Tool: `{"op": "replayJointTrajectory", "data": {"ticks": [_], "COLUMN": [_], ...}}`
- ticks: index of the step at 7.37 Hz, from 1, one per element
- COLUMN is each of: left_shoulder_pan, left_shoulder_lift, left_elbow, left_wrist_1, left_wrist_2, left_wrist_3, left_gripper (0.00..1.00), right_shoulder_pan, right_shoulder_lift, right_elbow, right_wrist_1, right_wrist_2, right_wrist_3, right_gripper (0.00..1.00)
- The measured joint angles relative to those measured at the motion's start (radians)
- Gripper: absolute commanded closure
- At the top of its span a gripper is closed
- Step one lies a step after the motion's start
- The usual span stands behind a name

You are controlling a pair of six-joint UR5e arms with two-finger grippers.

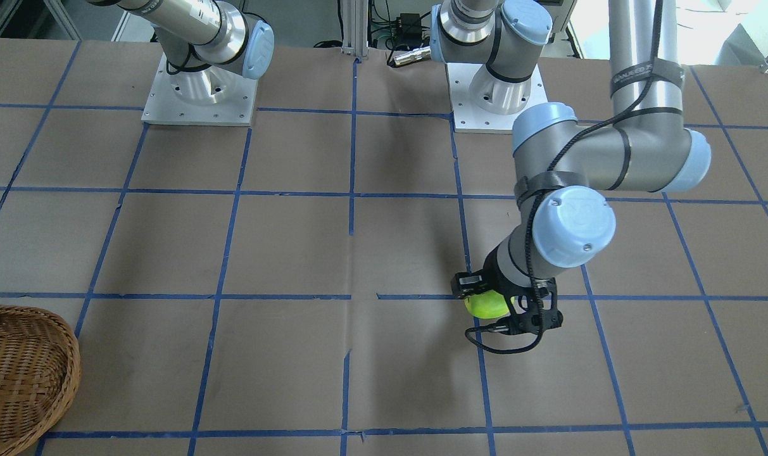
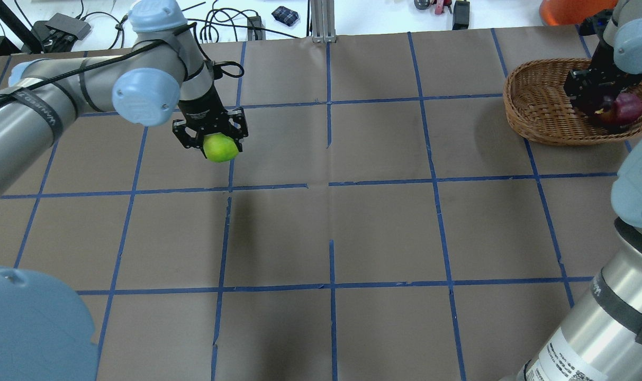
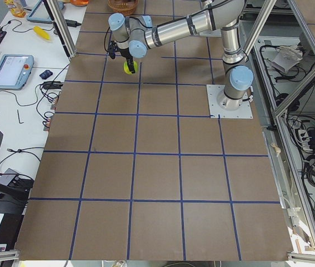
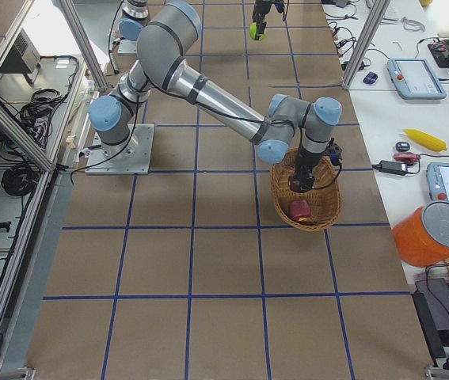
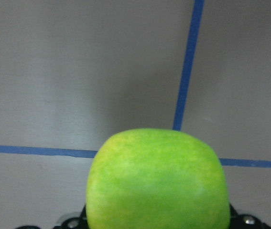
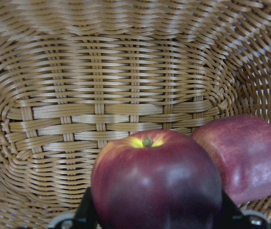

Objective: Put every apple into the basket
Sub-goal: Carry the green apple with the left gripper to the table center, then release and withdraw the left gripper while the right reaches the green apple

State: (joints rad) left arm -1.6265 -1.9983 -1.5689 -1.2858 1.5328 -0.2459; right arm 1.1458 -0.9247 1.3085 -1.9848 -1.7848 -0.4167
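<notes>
My left gripper (image 2: 218, 141) is shut on the lime green apple (image 2: 221, 148) and holds it above the brown table, left of centre. The apple fills the bottom of the left wrist view (image 5: 157, 183) and shows in the front view (image 1: 487, 306). The wicker basket (image 2: 535, 100) stands at the far right, also visible in the front view (image 1: 29, 373). My right gripper (image 2: 596, 103) is down inside it, shut on the dark maroon apple (image 6: 157, 188). The red apple (image 6: 250, 157) lies on the basket floor beside it, also in the overhead view (image 2: 626, 108).
Blue tape lines (image 2: 328, 182) divide the brown table into squares. The two arm bases (image 1: 199, 95) stand at the robot's edge. An orange container (image 2: 569, 9) and cables (image 2: 220, 24) lie beyond the far edge.
</notes>
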Motion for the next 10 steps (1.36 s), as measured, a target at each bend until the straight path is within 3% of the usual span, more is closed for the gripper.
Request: {"op": "replayJointTrajectory", "data": {"ticks": [4,5,6,7,10], "left_shoulder_pan": [-0.223,-0.259,-0.281,-0.290,-0.290], "left_shoulder_lift": [-0.076,-0.098,-0.111,-0.116,-0.081], "left_elbow": [-0.016,-0.026,-0.041,-0.059,-0.076], "left_wrist_1": [0.209,0.237,0.247,0.250,0.242], "left_wrist_2": [-0.076,-0.085,-0.091,-0.095,-0.147], "left_wrist_3": [-0.371,-0.393,-0.375,-0.360,-0.348], "left_gripper": [0.65,0.47,0.05,0.00,0.00], "right_shoulder_pan": [-0.009,-0.009,-0.008,-0.006,0.028], "right_shoulder_lift": [-0.004,-0.009,-0.023,-0.051,-0.162], "right_elbow": [0.000,-0.007,-0.014,-0.017,-0.017], "right_wrist_1": [0.012,0.021,0.042,0.077,0.225], "right_wrist_2": [-0.003,-0.003,-0.002,0.003,0.064], "right_wrist_3": [-0.001,-0.001,-0.002,-0.002,-0.001], "right_gripper": [0.00,0.00,0.00,0.00,0.00]}}
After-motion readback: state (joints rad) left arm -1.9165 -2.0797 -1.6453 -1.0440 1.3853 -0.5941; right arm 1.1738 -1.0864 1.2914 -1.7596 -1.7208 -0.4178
